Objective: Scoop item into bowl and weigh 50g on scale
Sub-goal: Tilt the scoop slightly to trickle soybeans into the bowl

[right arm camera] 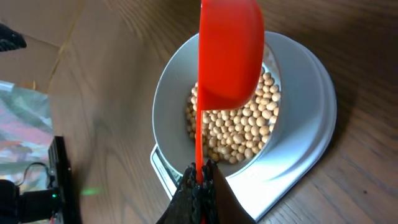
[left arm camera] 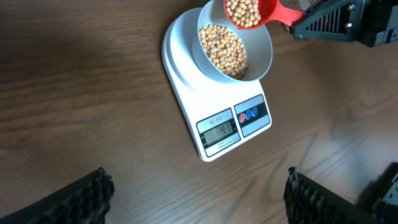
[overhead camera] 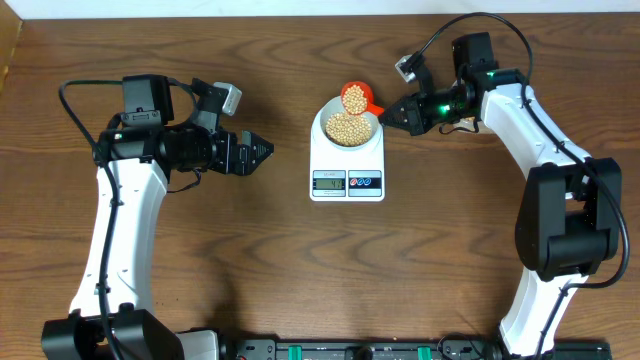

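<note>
The white scale (overhead camera: 347,180) sits mid-table with the pale bowl (overhead camera: 320,122) on it, holding tan beans (overhead camera: 349,127). My right gripper (overhead camera: 390,113) is shut on the handle of a red scoop (overhead camera: 356,97), tilted over the bowl's far rim with beans in it. In the right wrist view the scoop (right arm camera: 231,53) hangs over the bowl (right arm camera: 168,106) and my fingers (right arm camera: 200,180) pinch its handle. In the left wrist view the scale (left arm camera: 214,140), bowl (left arm camera: 261,62) and scoop (left arm camera: 252,12) show ahead. My left gripper (overhead camera: 262,152) is open and empty, left of the scale.
Bare brown wooden table surrounds the scale. The right arm's body (overhead camera: 565,220) stands at the right and the left arm's base (overhead camera: 100,330) at the lower left. A crinkled clear bag (right arm camera: 18,130) shows at the left edge of the right wrist view.
</note>
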Motion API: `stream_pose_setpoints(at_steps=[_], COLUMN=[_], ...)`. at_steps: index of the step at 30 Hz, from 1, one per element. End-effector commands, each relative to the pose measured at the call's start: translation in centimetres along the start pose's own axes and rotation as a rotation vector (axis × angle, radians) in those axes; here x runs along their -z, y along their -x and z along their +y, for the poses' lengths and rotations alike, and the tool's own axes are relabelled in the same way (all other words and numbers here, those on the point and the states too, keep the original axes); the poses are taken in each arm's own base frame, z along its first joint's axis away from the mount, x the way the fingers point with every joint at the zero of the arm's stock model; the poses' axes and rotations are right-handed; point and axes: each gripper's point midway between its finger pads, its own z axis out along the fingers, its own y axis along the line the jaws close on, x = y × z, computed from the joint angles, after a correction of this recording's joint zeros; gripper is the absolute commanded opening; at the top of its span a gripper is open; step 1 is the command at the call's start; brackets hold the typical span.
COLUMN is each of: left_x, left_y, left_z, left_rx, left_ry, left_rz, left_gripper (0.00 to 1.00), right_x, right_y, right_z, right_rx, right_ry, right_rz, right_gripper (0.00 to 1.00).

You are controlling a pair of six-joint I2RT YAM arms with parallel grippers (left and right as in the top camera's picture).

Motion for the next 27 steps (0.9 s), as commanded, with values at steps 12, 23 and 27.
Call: stream_pose_setpoints(at_steps=[12, 23, 27], left_x=[0.8, 0.8, 0.8], left_y=[0.7, 0.7, 0.7], left_z=[-0.5, -0.5, -0.5], left_rx=[-0.035, -0.035, -0.035], left_ry=[-0.002, -0.002, -0.002], left_rz=[-0.029, -0.029, -0.029], left_gripper=[0.90, 0.90, 0.90], right_x=[1.2, 1.9, 2.0], right_y=[1.3, 2.2, 2.0], right_z=[1.5, 3.5, 2.9], right_rx=[0.053, 0.127, 0.112], right_ry=[-0.041, 0.024, -0.020], right_rz=[-0.027, -0.063, -0.047], right_gripper=[0.01, 0.01, 0.01])
